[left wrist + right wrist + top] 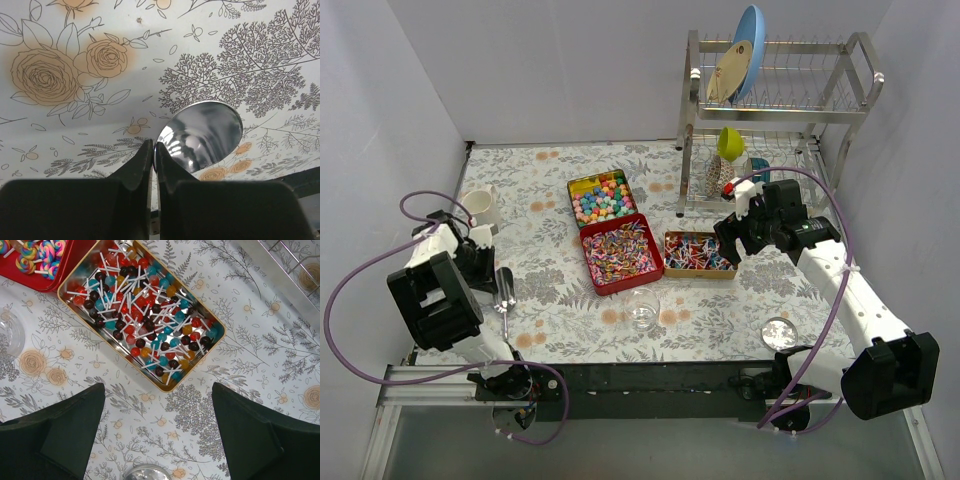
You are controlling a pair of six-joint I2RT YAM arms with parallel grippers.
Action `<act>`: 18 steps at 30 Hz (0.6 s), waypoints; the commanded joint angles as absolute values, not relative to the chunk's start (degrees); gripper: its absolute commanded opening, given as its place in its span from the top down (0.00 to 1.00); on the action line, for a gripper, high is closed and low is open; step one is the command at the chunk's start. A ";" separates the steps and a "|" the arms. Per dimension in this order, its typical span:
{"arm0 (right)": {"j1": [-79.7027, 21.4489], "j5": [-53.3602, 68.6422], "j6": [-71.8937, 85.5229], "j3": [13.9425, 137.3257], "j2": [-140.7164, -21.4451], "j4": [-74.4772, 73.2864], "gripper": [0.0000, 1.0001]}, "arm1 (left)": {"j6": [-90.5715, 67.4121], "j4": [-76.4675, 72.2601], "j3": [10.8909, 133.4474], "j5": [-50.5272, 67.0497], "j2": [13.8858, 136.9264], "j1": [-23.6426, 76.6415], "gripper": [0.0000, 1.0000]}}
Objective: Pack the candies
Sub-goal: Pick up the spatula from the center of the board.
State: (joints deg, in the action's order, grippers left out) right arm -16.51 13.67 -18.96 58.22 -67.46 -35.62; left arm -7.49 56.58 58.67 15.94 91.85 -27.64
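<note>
The candies lie in three open tins: pastel balls at the back, swirl lollipops in the red tin, and small stick lollipops in the gold tin. My left gripper is low over the table's left side. It is shut on the bowl end of a shiny metal spoon, whose bowl juts out beyond the fingertips. My right gripper hovers open just on the near side of the gold tin, nothing between its fingers.
A clear glass cup stands in front of the red tin. A round metal lid lies near the right arm. A white mug sits at the left. The dish rack holds plates at the back right.
</note>
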 commanded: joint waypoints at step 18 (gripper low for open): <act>-40.15 4.76 -29.61 73.82 -69.08 -21.73 0.18 | -49.28 55.65 77.35 38.76 81.22 -27.86 1.00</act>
